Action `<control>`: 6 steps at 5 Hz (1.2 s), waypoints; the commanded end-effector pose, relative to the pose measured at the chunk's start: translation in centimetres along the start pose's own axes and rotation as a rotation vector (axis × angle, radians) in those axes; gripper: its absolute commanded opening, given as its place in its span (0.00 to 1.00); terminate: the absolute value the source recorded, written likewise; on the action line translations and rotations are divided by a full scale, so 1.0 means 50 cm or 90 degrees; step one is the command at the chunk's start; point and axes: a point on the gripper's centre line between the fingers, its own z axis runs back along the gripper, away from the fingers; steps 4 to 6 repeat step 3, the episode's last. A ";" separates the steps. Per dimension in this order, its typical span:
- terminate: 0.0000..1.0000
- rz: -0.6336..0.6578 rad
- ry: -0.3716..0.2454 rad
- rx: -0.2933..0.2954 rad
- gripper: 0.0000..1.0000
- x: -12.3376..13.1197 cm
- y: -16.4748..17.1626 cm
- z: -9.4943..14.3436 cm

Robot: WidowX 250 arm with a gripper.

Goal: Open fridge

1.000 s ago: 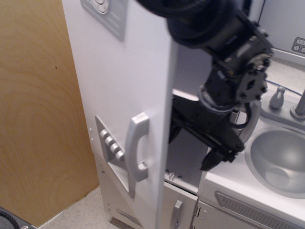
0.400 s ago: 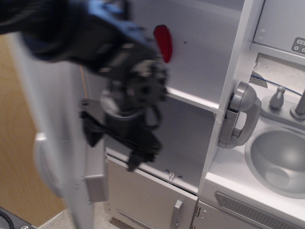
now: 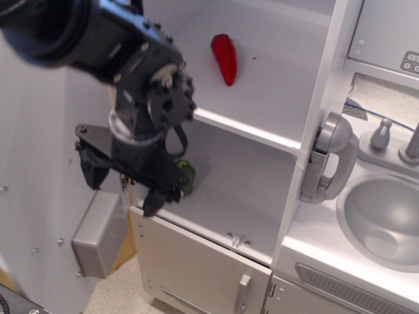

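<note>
Fridge (image 3: pixel 288 98): stands at the left end of the counter, beside the sink (image 3: pixel 383 219).
Door (image 3: pixel 39 216): swung wide to the left, inner face showing, so the shelves lie exposed.
Gripper (image 3: pixel 121 186): fingers spread, grasping nothing, at the lower shelf's front-left edge, just inside the door.
Inside: red pepper (image 3: pixel 224 57) on the upper shelf; a small green thing (image 3: pixel 186 175) behind the gripper.
Progress: opening looks done.

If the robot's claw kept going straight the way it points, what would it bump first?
The gripper points down. Probably the front edge of the fridge's lower shelf first, or the small lower door just below. Depth is unclear, so it might slip past in front.
</note>
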 end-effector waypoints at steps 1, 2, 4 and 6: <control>0.00 0.046 -0.021 0.027 1.00 0.056 0.071 0.015; 0.00 0.054 -0.030 0.039 1.00 0.066 0.085 0.010; 1.00 0.054 -0.030 0.039 1.00 0.066 0.085 0.010; 1.00 0.054 -0.030 0.039 1.00 0.066 0.085 0.010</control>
